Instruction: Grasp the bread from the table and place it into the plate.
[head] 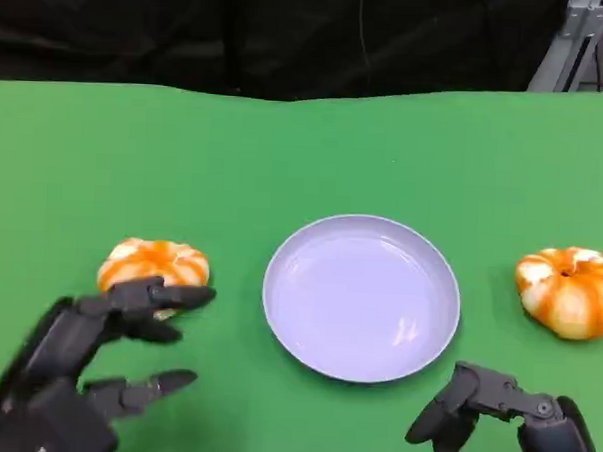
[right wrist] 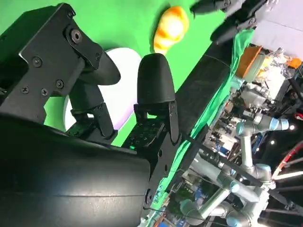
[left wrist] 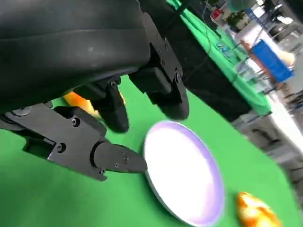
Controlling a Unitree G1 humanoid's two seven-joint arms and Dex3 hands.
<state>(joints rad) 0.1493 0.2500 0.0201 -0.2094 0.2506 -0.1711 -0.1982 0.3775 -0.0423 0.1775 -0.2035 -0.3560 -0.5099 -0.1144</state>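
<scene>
1. From my seat the job looks barely begun: the plate (head: 361,297) sits bare in the middle of the green table (head: 285,155), and nothing has been lifted yet.
2. Two orange-and-white striped loaves lie on the cloth. The left bread (head: 153,265) rests a short gap away from the plate's left edge; the right bread (head: 569,291) sits apart from the plate on the far right.
3. My left hand (head: 90,362) is nearest its target. Its fingers are spread with nothing in them, one fingertip reaching over the front of the left bread. I cannot tell whether it touches.
4. My right hand (head: 503,420) hangs low near the plate's front right rim, fingers curled downward and holding nothing; I cannot tell from here how tightly they are drawn in.
5. What I judge is left: close on the left bread, lift it, carry it sideways over the rim and set it down.
6. The bread is round and domed like a small pumpkin, with a glossy glazed crust and a dimple on top. It should be soft, so I would squeeze lightly.
7. The plate is pale lilac, smooth, shallow and round, with a raised lip. The cloth is matte and flat.
</scene>
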